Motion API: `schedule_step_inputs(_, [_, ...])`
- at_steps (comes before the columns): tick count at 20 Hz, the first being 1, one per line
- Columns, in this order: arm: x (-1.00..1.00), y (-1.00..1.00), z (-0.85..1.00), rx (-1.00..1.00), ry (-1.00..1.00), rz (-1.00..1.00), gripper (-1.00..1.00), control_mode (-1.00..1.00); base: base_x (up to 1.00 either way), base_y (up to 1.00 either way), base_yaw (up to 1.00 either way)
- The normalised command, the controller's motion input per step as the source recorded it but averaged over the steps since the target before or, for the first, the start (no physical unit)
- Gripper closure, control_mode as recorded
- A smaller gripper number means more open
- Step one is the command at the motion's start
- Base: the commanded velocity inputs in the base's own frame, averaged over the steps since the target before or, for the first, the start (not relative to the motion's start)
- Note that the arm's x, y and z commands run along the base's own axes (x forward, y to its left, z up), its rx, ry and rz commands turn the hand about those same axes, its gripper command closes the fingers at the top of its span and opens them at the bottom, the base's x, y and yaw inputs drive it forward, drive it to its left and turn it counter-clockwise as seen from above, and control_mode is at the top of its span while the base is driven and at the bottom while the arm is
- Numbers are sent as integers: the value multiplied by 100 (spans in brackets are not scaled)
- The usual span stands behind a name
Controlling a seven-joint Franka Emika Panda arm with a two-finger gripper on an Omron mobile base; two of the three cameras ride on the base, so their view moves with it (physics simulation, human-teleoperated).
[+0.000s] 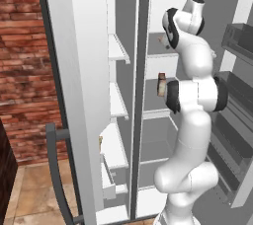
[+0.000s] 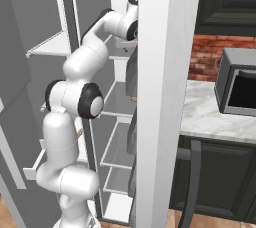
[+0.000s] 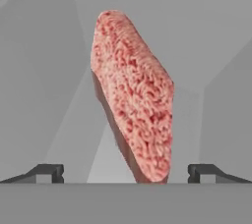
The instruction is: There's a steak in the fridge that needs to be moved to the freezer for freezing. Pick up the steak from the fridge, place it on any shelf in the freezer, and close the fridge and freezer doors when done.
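Steak [image 3: 133,95] filled mid-frame between the gripper [image 3: 126,173] (jaws wide, holding nothing); pickup step, next closing on it.

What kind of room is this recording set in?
A home kitchen, rendered: an open fridge with white shelves, a microwave on a marble counter over dark cabinets, and a brick wall.
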Motion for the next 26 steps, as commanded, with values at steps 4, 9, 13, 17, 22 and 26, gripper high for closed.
schedule_step_inputs(4, [26, 0, -39, 0, 0, 0, -100, -100, 0, 0, 0])
schedule_step_inputs(9, [23, 16, -50, -3, 0, 0, 100, -100, 0, 0, 0])
schedule_step_inputs(13, [36, 8, -44, 0, 0, 0, 100, -100, 0, 0, 0])
schedule_step_inputs(17, [13, 1, -29, 0, -2, 0, 100, -100, 0, 0, 0])
schedule_step_inputs(22, [-24, 3, -6, 0, -4, 0, 100, -100, 0, 0, 0])
schedule_step_inputs(26, [-96, 22, -3, 4, -6, 0, 100, -100, 0, 0, 0])
